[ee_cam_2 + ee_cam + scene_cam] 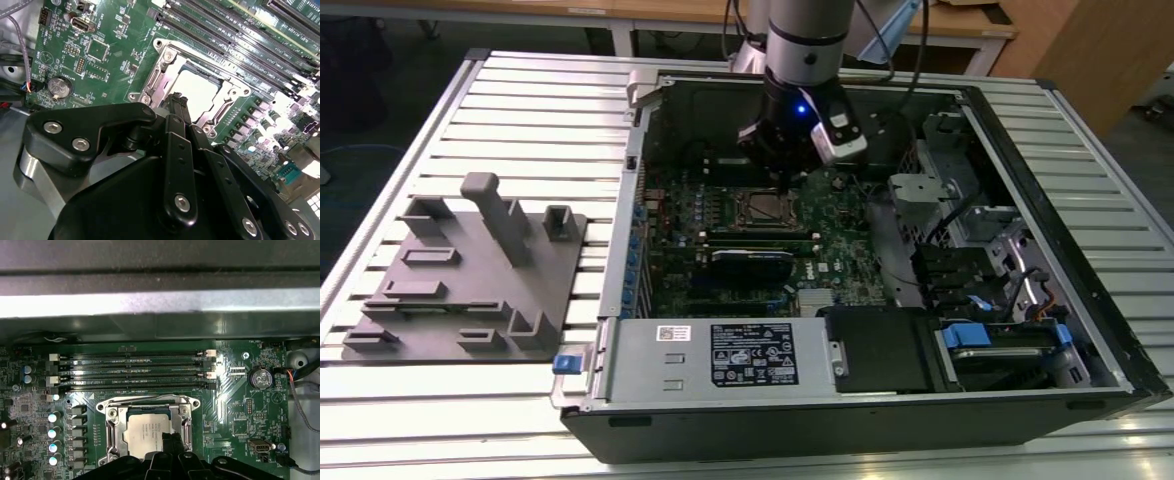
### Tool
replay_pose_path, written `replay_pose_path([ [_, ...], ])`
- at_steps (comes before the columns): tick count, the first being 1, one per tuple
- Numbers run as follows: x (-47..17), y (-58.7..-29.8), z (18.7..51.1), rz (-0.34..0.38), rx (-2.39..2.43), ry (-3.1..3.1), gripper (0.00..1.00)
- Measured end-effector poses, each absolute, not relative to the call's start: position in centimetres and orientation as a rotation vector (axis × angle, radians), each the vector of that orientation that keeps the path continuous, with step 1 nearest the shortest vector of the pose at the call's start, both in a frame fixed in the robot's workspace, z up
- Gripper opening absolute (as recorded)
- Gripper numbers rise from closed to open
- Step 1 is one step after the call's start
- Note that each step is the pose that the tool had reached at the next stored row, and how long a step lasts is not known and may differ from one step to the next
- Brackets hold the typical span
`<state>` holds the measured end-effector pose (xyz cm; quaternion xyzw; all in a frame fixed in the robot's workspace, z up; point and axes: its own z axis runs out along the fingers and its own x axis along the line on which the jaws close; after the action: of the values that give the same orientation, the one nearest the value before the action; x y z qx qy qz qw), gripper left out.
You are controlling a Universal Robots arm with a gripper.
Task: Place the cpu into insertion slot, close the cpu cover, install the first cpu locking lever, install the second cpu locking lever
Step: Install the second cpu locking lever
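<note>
- Open computer case (pixel 1067 330) lying on a slatted metal table (pixel 520 90); green circuit board (pixel 847 250) flat inside it.
- Arm reaching down into the case from above, gripper (pixel 785 180) low over the insertion slot (pixel 769 208) in the exterior view.
- In the second wrist view, gripper (pixel 178 102) narrowing to a single slim black tip, fingers (pixel 176 107) drawn together with no gap visible and nothing clamped between them.
- Tip sitting at the edge of the socket, at or just above the metal frame; contact impossible to judge.
- In the first wrist view, gripper (pixel 171 440) tip overlapping one edge of the cpu (pixel 149 430).
- Cpu (pixel 197 92) seated flat in the insertion slot (pixel 220 117), pale silvery top showing through the square window.
- Cpu cover (pixel 145 404) lying down around the chip, its silvery frame (pixel 175 52) bordering the chip on all sides.
- Lever positions hard to make out among the bright metal parts.
- Long black memory slots (pixel 135 371) running just beside the socket; round coin battery (pixel 262 378) further along the board.
- Grey fixture plate (pixel 467 280) with upright blocks on the table, at the exterior view's left, well apart from the case.
</note>
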<state>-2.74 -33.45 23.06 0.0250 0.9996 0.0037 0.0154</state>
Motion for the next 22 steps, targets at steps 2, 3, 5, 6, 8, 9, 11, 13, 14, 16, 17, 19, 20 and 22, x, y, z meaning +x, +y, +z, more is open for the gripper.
replay_pose_path([
  [2,-2.7,-33.7,23.1,0.012,0.078,3.110,0.10],
  [3,-2.7,-33.8,23.1,0.011,0.078,3.110,0.10],
  [5,-2.7,-34.0,23.1,0.012,0.078,3.110,0.10],
  [6,-2.7,-34.1,23.1,0.012,0.078,3.110,0.10],
  [8,-2.7,-34.3,23.1,0.012,0.078,3.110,0.10],
  [9,-2.7,-34.4,23.1,0.013,0.079,3.110,0.10],
  [11,-2.7,-34.4,23.1,0.014,0.095,3.110,0.10],
  [13,-2.7,-34.4,23.1,0.014,0.121,3.109,0.10],
  [14,-2.7,-34.4,23.0,0.014,0.132,3.109,0.10],
  [16,-2.7,-34.4,23.0,0.014,0.134,3.108,0.10],
  [17,-2.7,-34.4,23.0,0.014,0.135,3.108,0.10],
  [19,-2.7,-34.5,23.1,0.013,0.134,3.108,0.10],
  [20,-2.7,-34.5,23.1,0.013,0.134,3.108,0.10],
  [22,-2.7,-34.6,23.0,0.014,0.135,3.108,0.10],
])
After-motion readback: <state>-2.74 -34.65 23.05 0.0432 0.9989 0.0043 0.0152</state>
